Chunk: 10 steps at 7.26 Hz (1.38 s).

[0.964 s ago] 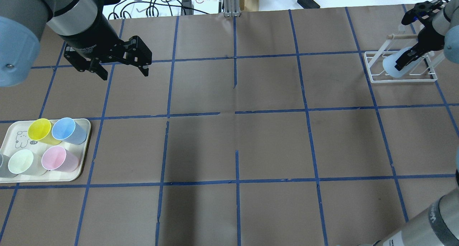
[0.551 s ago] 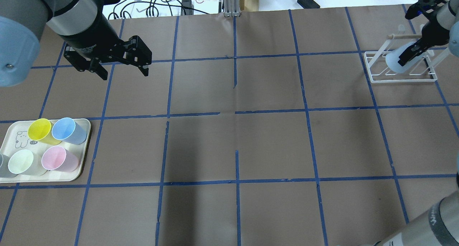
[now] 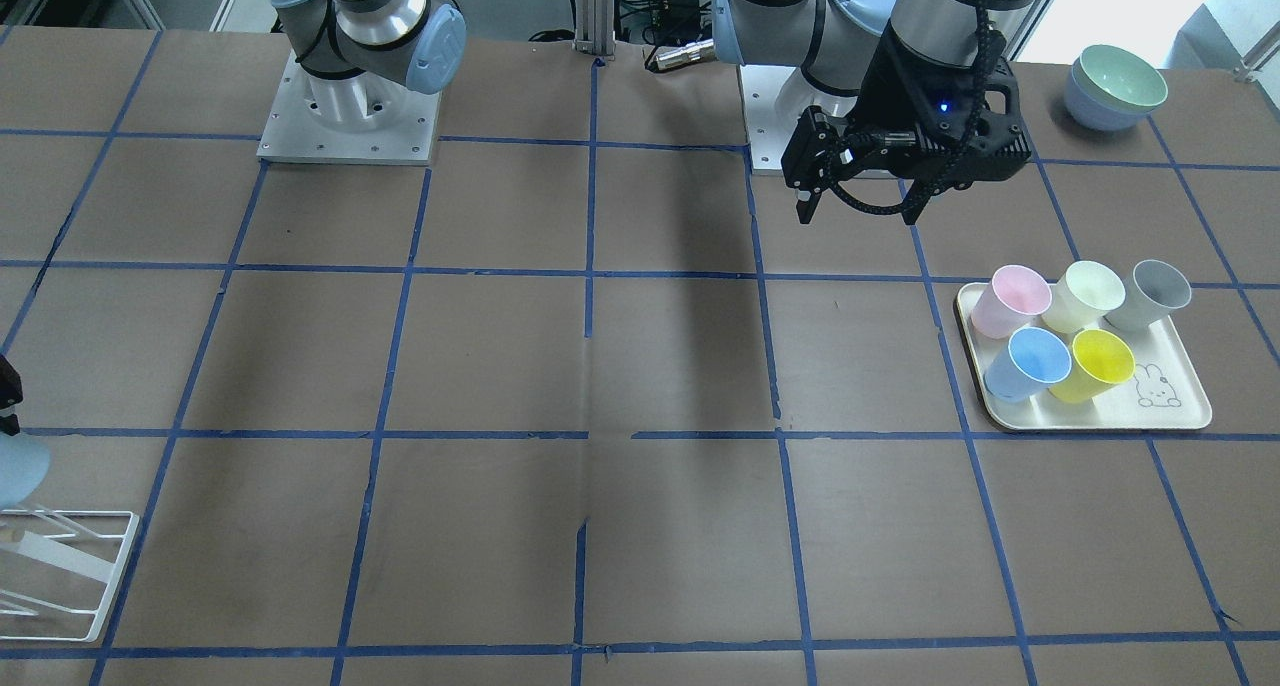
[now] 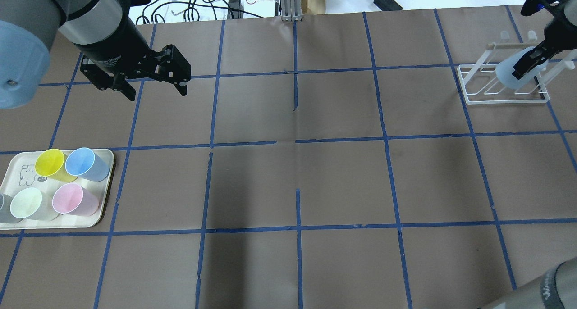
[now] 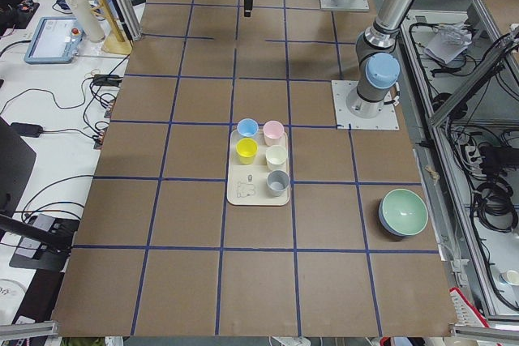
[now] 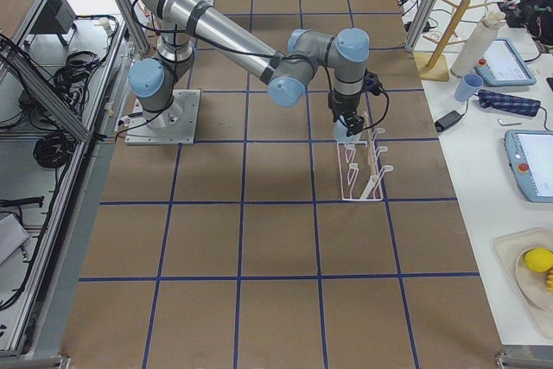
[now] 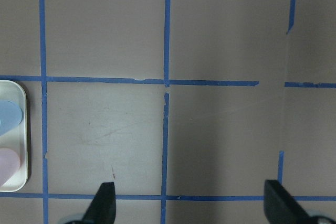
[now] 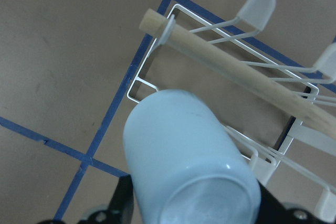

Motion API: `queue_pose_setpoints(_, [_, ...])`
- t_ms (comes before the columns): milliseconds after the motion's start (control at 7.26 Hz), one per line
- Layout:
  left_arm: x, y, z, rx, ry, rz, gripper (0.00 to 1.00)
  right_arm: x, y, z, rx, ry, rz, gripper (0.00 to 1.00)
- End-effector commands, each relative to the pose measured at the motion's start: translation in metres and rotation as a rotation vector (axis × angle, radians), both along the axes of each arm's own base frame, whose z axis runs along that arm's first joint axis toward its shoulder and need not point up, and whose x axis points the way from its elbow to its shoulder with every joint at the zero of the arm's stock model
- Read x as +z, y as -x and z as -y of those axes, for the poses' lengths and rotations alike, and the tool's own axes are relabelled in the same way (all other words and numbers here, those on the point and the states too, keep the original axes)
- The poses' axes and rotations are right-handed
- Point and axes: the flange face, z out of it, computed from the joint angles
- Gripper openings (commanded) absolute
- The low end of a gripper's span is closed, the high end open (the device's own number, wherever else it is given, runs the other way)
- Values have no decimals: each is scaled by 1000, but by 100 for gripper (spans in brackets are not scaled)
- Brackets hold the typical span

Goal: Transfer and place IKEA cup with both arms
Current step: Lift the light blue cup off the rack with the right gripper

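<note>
The IKEA cup (image 4: 508,74), pale whitish blue, is clamped in my right gripper (image 4: 528,65) over the white wire rack (image 4: 500,98) at the far right. In the right wrist view the cup (image 8: 184,150) is tilted, base towards the camera, with its far end by the rack's wooden dowel (image 8: 226,61). I cannot tell whether it touches the rack. The front-facing view shows only the cup's edge (image 3: 15,466). My left gripper (image 4: 155,90) is open and empty above the back left of the table, also shown in the front-facing view (image 3: 857,211) and the left wrist view (image 7: 191,205).
A cream tray (image 4: 27,176) at front left holds yellow (image 4: 49,161), deeper blue (image 4: 81,161), pale green (image 4: 26,202), pink (image 4: 67,198) and grey (image 4: 2,208) cups. Stacked bowls (image 3: 1115,86) sit near the left arm's base. Cables lie beyond the table's back edge.
My right gripper has lifted the cup a little higher over the rack. The left arm has not moved.
</note>
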Motion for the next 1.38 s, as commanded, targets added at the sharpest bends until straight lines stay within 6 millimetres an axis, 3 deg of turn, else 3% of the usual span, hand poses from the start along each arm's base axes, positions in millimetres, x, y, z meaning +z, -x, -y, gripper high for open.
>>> queue_pose_setpoints(0, [1, -9, 2, 21, -4, -8, 100, 26, -3, -10, -2, 22, -30, 26])
queue_pose_setpoints(138, [1, -18, 3, 39, -7, -8, 100, 37, -5, -14, -1, 36, -39, 26])
queue_pose_setpoints(413, [5, -68, 5, 62, -18, -8, 100, 77, -27, -37, 10, 37, -15, 25])
queue_pose_setpoints(826, [-8, -156, 4, -67, -74, -98, 100, 98, -136, -52, 69, 2, 218, 22])
queue_pose_setpoints(1101, [-47, -202, -1, -75, -3, -398, 100, 108, -222, -64, 48, -21, 479, 18])
queue_pose_setpoints(1239, [-69, -201, -7, -107, 36, -506, 100, 104, -264, -67, 23, -53, 591, 16])
